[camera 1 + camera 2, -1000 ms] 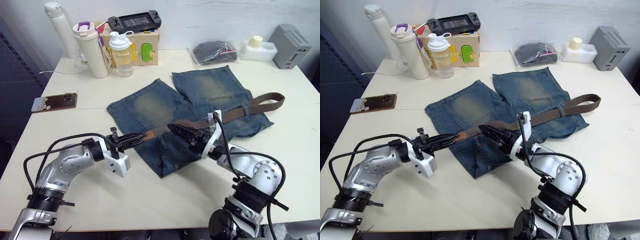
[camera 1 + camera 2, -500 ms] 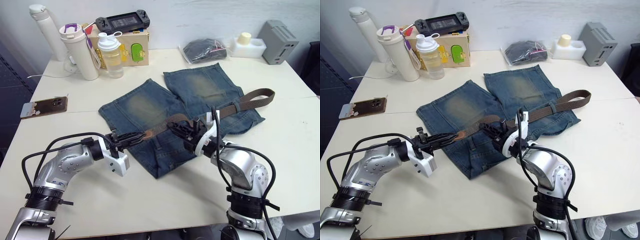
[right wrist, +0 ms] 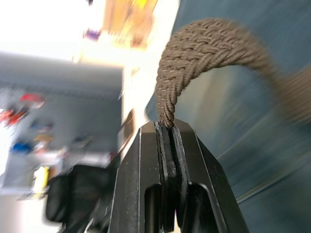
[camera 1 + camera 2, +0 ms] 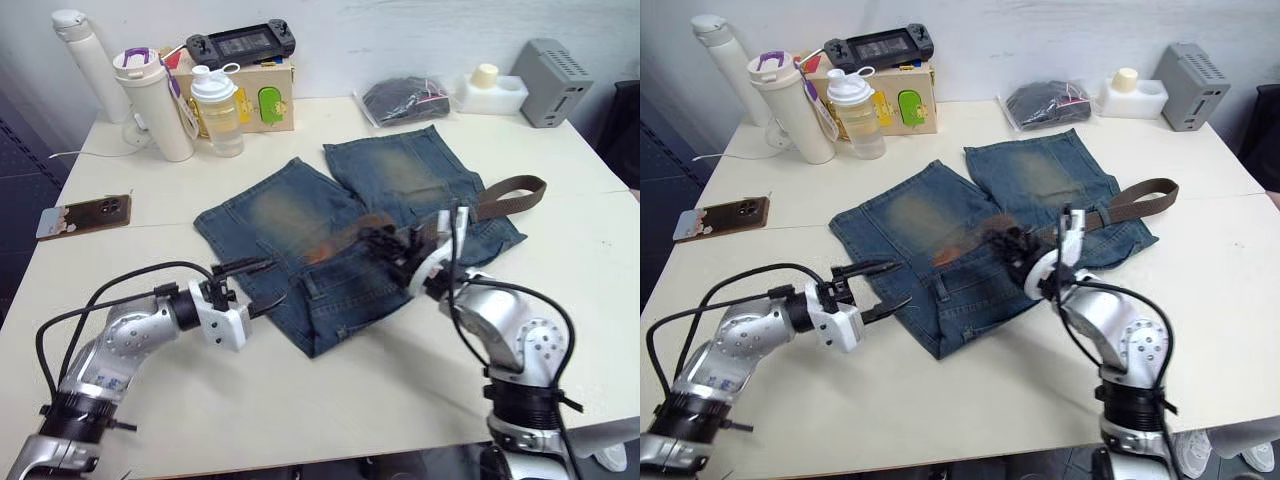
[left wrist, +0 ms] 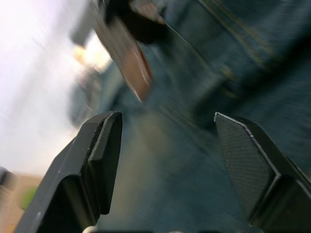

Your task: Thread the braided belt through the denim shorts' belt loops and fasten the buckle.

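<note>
The denim shorts (image 4: 280,205) lie flat in the middle of the table, legs pointing away from me. The braided belt (image 4: 500,197) runs across the waist from a bend at the right to its brown free end (image 4: 330,240), which is lifted over the middle of the shorts. My right gripper (image 4: 385,245) is shut on the belt near that free end, and the strap (image 3: 194,53) arches out of its closed jaws. My left gripper (image 4: 255,285) stands open at the shorts' left edge, holding nothing, with the belt tip (image 5: 136,73) ahead of its fingers (image 5: 104,145). The buckle is hidden, but a belt loop shows just below the belt's tip.
A phone (image 4: 83,215) lies at the table's left. Along the back stand a white tumbler (image 4: 157,100), a shaker bottle (image 4: 217,108), a wooden box (image 4: 265,95) with a game console on it, a bagged dark bundle (image 4: 403,100), a white container (image 4: 490,90) and a grey box (image 4: 557,68).
My left gripper has let go of the belt's end, opened and sunk slightly. My right gripper has shut on the belt and carried it right. The camera has shifted.
</note>
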Motion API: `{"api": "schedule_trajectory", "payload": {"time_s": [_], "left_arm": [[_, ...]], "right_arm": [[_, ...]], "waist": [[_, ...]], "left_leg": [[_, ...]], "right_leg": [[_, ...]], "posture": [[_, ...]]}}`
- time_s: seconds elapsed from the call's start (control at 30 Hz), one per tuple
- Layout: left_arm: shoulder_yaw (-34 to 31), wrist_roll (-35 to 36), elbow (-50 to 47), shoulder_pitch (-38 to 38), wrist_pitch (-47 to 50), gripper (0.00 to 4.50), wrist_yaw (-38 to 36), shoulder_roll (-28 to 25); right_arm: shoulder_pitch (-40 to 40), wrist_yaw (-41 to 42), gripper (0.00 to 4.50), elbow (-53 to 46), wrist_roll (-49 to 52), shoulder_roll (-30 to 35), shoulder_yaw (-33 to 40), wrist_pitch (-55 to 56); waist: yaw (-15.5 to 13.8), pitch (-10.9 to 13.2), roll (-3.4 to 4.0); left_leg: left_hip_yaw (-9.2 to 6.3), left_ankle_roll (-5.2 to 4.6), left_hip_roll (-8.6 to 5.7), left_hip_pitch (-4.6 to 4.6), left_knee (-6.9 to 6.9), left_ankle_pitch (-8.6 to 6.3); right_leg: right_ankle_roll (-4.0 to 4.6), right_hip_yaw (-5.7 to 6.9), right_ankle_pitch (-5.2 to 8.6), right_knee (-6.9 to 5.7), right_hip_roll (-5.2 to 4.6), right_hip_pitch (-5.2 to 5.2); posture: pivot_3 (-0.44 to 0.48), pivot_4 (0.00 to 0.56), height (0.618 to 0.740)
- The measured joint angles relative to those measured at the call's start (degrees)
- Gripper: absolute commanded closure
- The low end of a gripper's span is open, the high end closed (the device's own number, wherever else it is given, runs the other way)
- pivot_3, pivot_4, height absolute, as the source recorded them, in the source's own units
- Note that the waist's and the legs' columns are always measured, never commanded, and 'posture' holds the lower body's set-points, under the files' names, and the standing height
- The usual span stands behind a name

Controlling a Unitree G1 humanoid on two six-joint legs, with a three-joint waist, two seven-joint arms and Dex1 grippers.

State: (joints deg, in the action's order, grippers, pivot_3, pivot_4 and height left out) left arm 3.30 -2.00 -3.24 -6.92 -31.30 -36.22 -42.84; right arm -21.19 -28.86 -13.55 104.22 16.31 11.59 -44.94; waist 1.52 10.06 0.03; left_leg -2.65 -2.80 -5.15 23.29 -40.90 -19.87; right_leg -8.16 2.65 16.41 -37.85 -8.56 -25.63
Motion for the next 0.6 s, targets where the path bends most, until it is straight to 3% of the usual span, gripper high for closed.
{"api": "schedule_trajectory", "payload": {"time_s": [0.17, 0.27, 0.43, 0.6], "left_arm": [[-3.7, 13.6, -8.7, 10.0, 14.4, 1.3, -5.7, -2.9], [-5.8, 19.9, -11.6, 12.2, 22.6, 1.3, -6.5, -2.8], [-7.7, 24.7, -14.7, 12.6, 30.4, 1.3, -7.3, -2.1], [-7.8, 24.9, -16.8, 12.6, 32.6, 1.3, -7.7, -1.3]], "right_arm": [[3.4, 7.3, 4.5, 1.3, -6.3, 2.5, -0.8, -0.8], [4.8, 10.4, 4.5, 1.7, -10.7, 2.0, -3.6, -1.6], [5.7, 13.3, 4.5, 1.6, -16.2, -0.2, -7.1, -2.1], [4.9, 14.8, 4.5, 1.6, -20.0, -1.9, -9.4, -3.1]], "waist": [[-0.1, 0.0, 0.02], [-0.2, 0.0, 0.02], [-0.7, 0.0, 0.02], [-1.3, 0.0, 0.02]], "left_leg": [[0.04, 0.01, 0.09, 0.0, -0.01, 0.0], [0.04, 0.01, 0.08, -0.01, -0.04, 0.0], [0.04, 0.01, 0.04, -0.01, -0.04, 0.0], [0.08, 0.04, 0.05, -0.02, -0.05, 0.01]], "right_leg": [[0.03, -0.01, 0.02, 0.25, 0.01, 0.13], [0.04, -0.03, 0.03, 0.24, 0.01, 0.14], [0.04, -0.04, 0.02, 0.25, 0.0, 0.14], [0.05, -0.03, 0.03, 0.25, 0.01, 0.14]], "posture": [[0.0, 0.15, 0.682], [0.0, 0.15, 0.682], [0.0, 0.15, 0.682], [0.0, 0.15, 0.682]]}}
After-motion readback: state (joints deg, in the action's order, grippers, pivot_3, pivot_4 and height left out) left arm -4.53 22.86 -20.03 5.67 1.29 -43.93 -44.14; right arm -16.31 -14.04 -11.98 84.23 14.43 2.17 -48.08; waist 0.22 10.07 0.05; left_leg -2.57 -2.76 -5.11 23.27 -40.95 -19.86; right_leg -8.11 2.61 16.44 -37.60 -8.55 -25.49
